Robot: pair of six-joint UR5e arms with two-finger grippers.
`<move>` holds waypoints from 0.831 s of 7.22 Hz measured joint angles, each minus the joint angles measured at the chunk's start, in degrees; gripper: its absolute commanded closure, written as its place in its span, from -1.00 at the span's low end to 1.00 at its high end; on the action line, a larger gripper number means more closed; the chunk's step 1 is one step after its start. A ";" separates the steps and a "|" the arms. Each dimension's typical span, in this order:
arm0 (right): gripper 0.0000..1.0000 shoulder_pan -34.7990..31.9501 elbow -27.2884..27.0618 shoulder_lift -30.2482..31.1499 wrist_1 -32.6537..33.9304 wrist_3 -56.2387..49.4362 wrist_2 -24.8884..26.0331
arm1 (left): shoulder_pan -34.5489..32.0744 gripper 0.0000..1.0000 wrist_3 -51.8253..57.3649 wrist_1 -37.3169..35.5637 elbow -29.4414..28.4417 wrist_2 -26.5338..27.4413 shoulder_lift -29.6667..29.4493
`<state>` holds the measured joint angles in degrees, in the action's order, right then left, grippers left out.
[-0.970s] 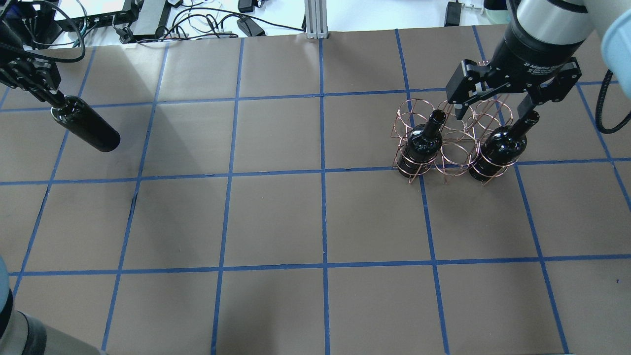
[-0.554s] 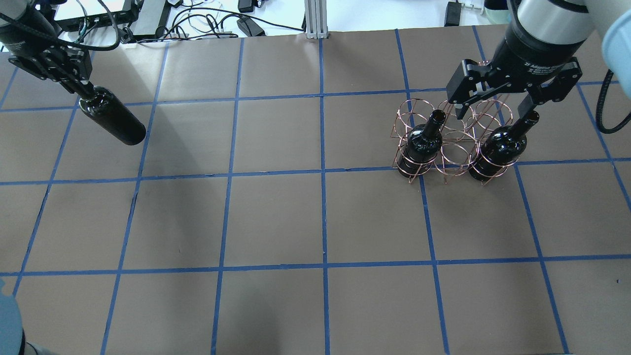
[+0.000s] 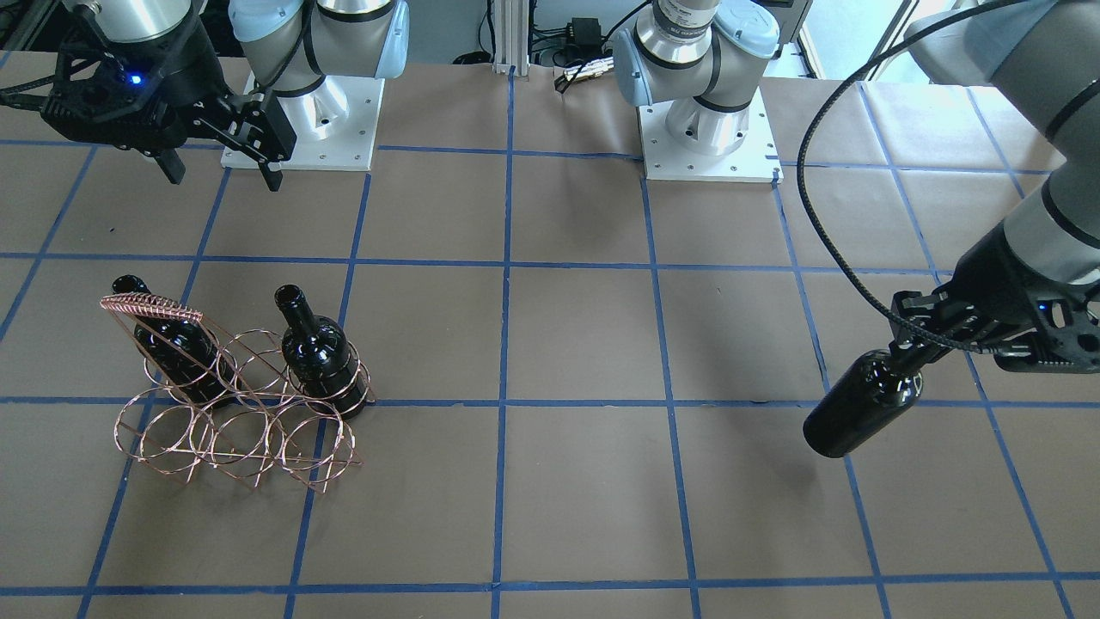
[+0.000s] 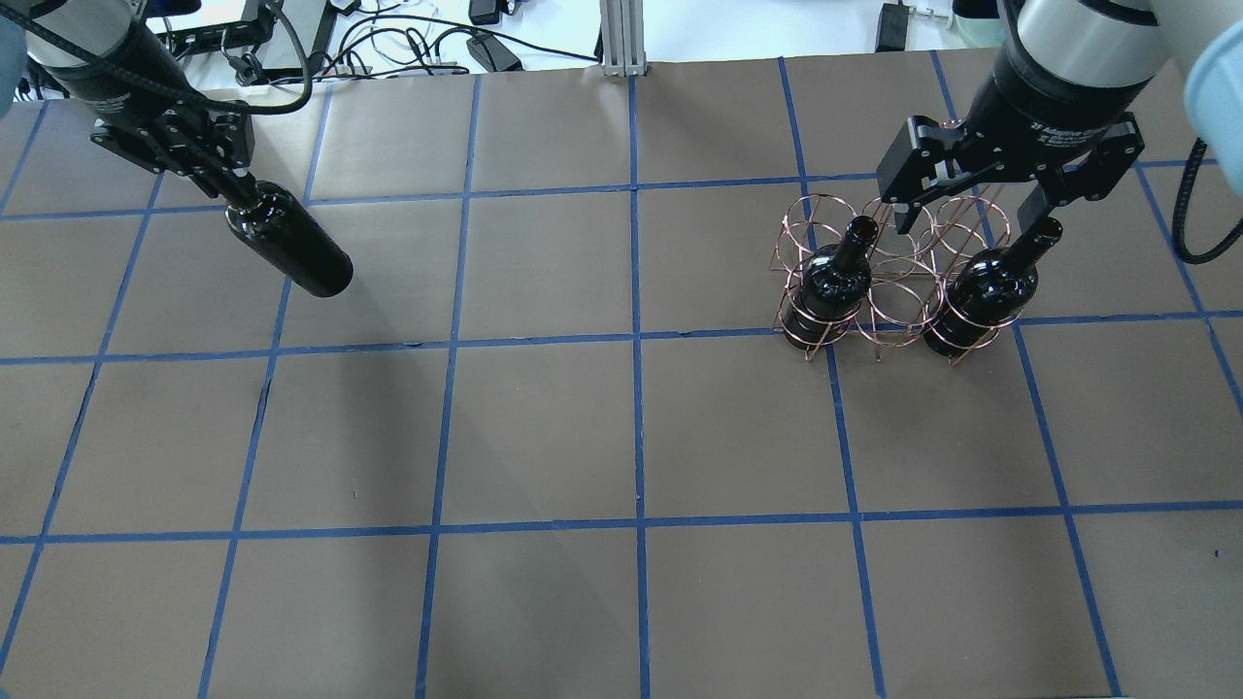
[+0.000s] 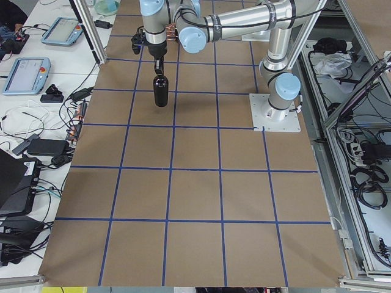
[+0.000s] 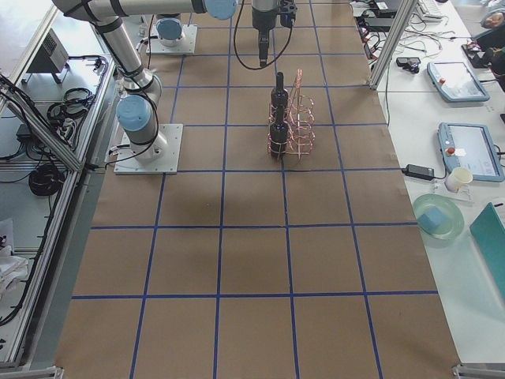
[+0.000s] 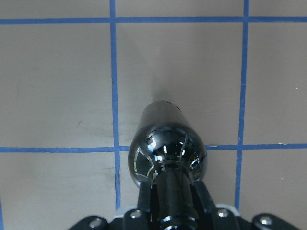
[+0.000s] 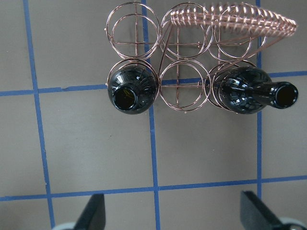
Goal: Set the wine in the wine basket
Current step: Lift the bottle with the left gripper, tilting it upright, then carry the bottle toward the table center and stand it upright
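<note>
My left gripper is shut on the neck of a black wine bottle and holds it above the table at the left, body hanging down; it also shows in the left wrist view and the front view. The copper wire wine basket stands at the right. Two more bottles stand in the end rings of its row nearer the robot, with an empty ring between them. My right gripper is open and empty, above the basket; its view shows both bottles and the handle bar.
The brown table has a blue tape grid. Cables and devices lie along the far edge, beside an aluminium post. The two arm bases stand on the robot's side. The basket's far row of rings holds nothing.
My left gripper has carried its bottle to the right, toward the middle of the table. The right gripper, the basket and its two bottles have not moved.
</note>
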<state>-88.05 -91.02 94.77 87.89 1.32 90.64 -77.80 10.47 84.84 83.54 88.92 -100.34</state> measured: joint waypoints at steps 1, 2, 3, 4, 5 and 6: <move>-0.98 -0.01 -0.30 0.17 0.09 0.05 -0.12 | -2.97 1.00 -3.28 0.02 0.79 -0.07 1.00; -0.98 0.02 -1.05 0.39 0.37 0.08 -0.05 | -6.18 1.00 -6.39 0.00 2.05 -0.07 2.19; -0.98 0.05 -1.94 0.83 0.72 0.08 0.09 | -9.22 1.00 -8.95 -0.02 3.78 -0.07 3.62; -0.98 0.03 -2.65 1.43 0.86 0.09 0.09 | -12.06 1.00 -11.04 -0.13 6.01 -0.04 5.28; -0.98 0.02 -3.15 2.09 0.90 0.07 0.07 | -14.71 1.00 -13.07 -0.32 8.37 0.00 7.01; -0.98 0.06 -3.44 2.37 0.97 0.03 0.06 | -17.57 1.00 -15.17 -0.41 10.41 0.03 8.53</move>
<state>-87.99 -94.46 97.14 88.85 1.35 90.71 -95.37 -4.71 84.43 93.95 88.94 -91.81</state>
